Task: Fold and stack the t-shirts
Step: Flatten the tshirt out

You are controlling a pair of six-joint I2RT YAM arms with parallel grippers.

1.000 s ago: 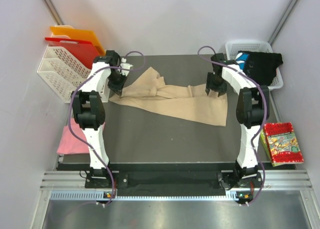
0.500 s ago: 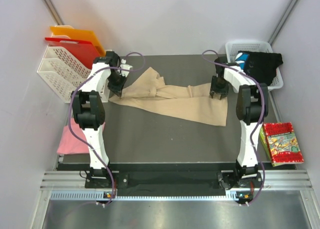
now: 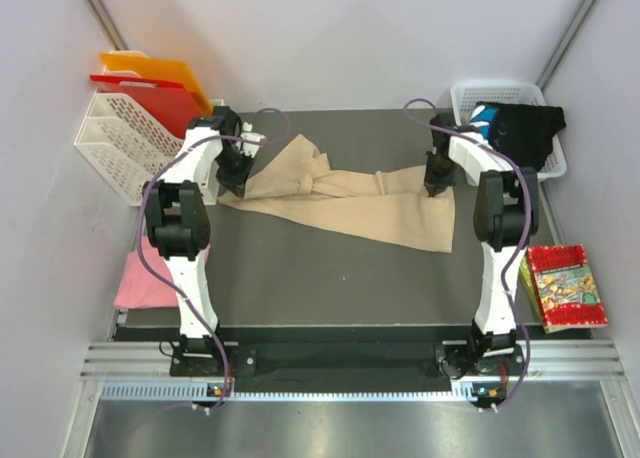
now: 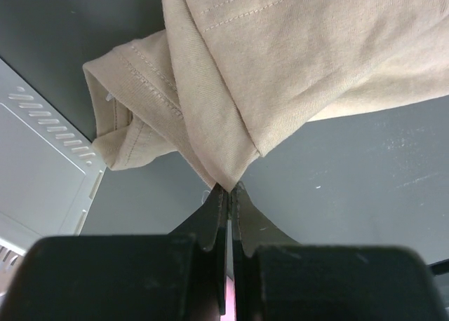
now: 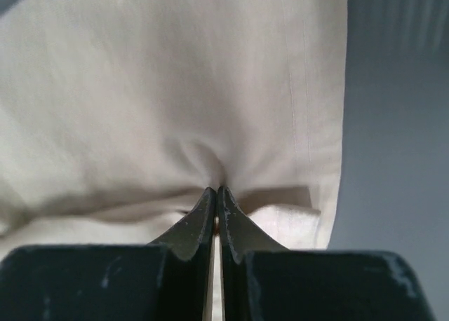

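1. The left arm (image 3: 178, 223) rises from its base at the near edge of the dark mat (image 3: 320, 278), elbow high, wrist tipped down over the mat's far left corner.
2. The left gripper (image 3: 233, 181) is clenched tight on a folded corner of the beige t-shirt (image 3: 350, 206).
3. The right arm (image 3: 497, 218) stands likewise, its wrist bent down near the mat's far right corner.
4. The right gripper (image 3: 436, 183) is pinched on puckered beige cloth close to a stitched edge.
5. The beige t-shirt lies rumpled across the mat's far half, twisted mid-way, spanning both grippers.
6. The pink t-shirt (image 3: 135, 278) lies on the mat at its left edge.
7. The black t-shirt (image 3: 525, 133) fills the white basket (image 3: 470, 90) beyond the mat's far right corner.
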